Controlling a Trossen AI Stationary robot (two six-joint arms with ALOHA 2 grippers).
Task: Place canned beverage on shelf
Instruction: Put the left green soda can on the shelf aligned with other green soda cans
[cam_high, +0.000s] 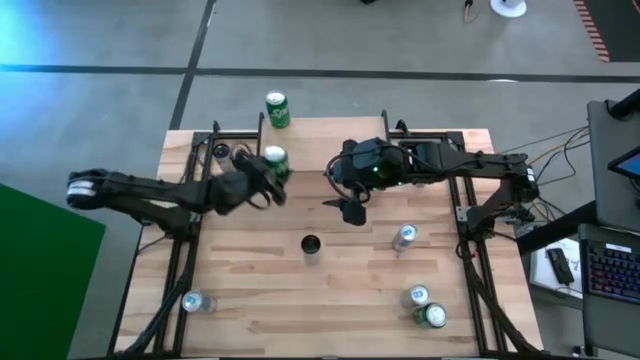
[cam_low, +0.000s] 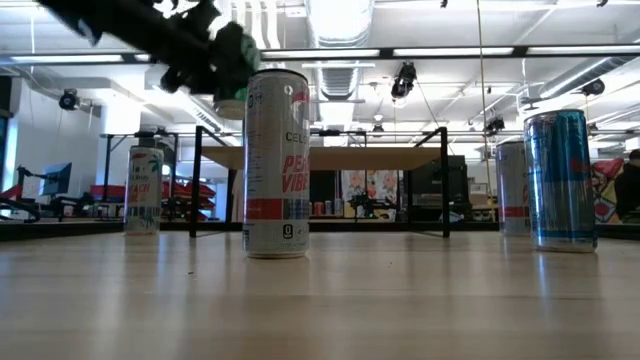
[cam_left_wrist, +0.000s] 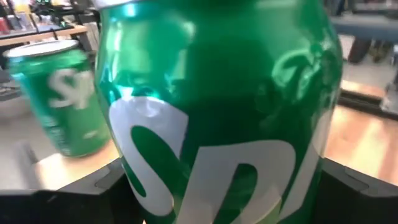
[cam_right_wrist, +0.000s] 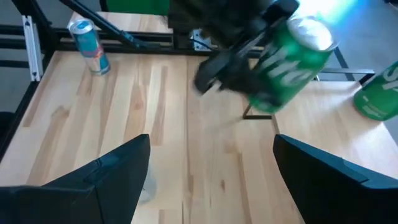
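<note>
The green can (cam_high: 274, 160) was gripped in the left hand (cam_high: 268, 178), lifted off the bench (cam_high: 300, 300) and tilted, near the back of the bench just in front of the shelf (cam_high: 310, 125). In the left wrist view the can (cam_left_wrist: 224, 112) filled most of the frame, clamped between the two dark fingers (cam_left_wrist: 87, 186), its white lettering facing the camera. From the right wrist view the same can (cam_right_wrist: 292, 62) leaned over in the left hand (cam_right_wrist: 249, 65), above the wood. In the low view the left hand (cam_low: 205, 55) and can (cam_low: 235, 55) hung high, above the shelf's plank top (cam_low: 320, 157).

A second green can (cam_high: 277, 110) stood upright on the shelf, just behind the held one; it also showed in the left wrist view (cam_left_wrist: 59, 102) and at the edge of the right wrist view (cam_right_wrist: 379, 93).

The right hand (cam_high: 350, 200) hovered over the middle of the bench, to the right of the left hand, its fingers (cam_right_wrist: 106, 174) spread wide with nothing between them.

On the bench stood a dark-topped can (cam_high: 311, 246) near the centre, a silver can (cam_high: 403, 238) to its right, two cans (cam_high: 424, 305) close together at the front right, and one can (cam_high: 194, 301) at the front left. In the low view a tall white can (cam_low: 276, 165) stood nearest, with a blue can (cam_low: 562, 180) to its right.
</note>
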